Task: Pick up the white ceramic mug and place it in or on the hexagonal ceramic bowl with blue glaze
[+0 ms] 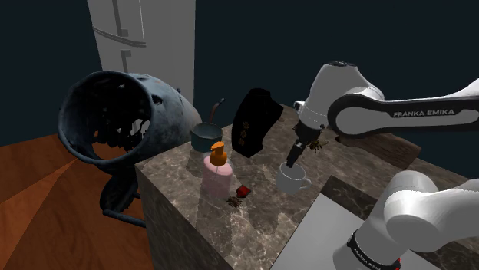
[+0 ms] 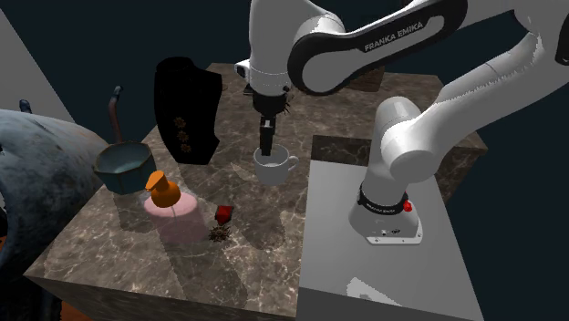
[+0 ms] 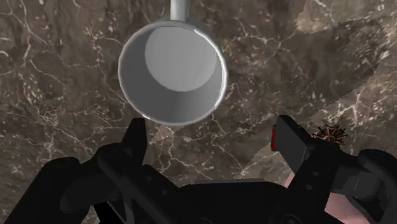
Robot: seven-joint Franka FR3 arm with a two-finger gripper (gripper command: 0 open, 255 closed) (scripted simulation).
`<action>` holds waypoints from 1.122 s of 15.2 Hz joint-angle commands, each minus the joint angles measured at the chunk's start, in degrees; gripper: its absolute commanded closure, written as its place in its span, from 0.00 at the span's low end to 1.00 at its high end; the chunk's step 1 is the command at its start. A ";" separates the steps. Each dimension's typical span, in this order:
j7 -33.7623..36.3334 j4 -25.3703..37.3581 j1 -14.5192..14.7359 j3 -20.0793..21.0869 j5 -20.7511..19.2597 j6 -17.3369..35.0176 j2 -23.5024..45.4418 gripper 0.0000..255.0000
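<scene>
1. nearest us in the shoulder view is the grey stand [image 1: 307, 238], set beside the marble counter [image 1: 261, 215].
2. the gripper [image 3: 213, 137] hangs point-down over the counter, its fingers [image 3: 137, 143] spread wide with nothing between them.
3. the mug [image 3: 172, 70] stands upright and empty on the counter. it is just ahead of the fingers rather than between them, with its handle on the side away from the gripper.
4. in the two outer views one finger seems to sit at the mug's rim, but we cannot tell whether it touches.
5. past the mug, toward the shoulder view's left, lie a small red thing [image 1: 242, 190] and a brown speck [image 1: 232, 201]. near them stands a pink cylinder [image 1: 217, 176] with an orange piece [image 1: 218, 153] on top.
6. farther on is the bowl [image 1: 205, 136], blue and well apart from the mug, with a dark rod [image 1: 217, 107] rising from it. a black slab [image 1: 253, 123] with brown dots stands just beside it.
7. farthest off, beyond the counter's edge, sits a big dark hollow shell [image 1: 123, 115], with a white door [image 1: 123, 31] behind it.
</scene>
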 commanded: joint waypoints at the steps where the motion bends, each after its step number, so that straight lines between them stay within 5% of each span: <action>1: 0.31 -3.68 0.61 0.30 0.53 4.14 0.77 0.00; 12: 0.98 -10.65 1.04 0.96 0.94 19.95 10.28 0.00; 17: 0.97 -10.65 1.04 0.96 0.94 19.95 10.28 0.00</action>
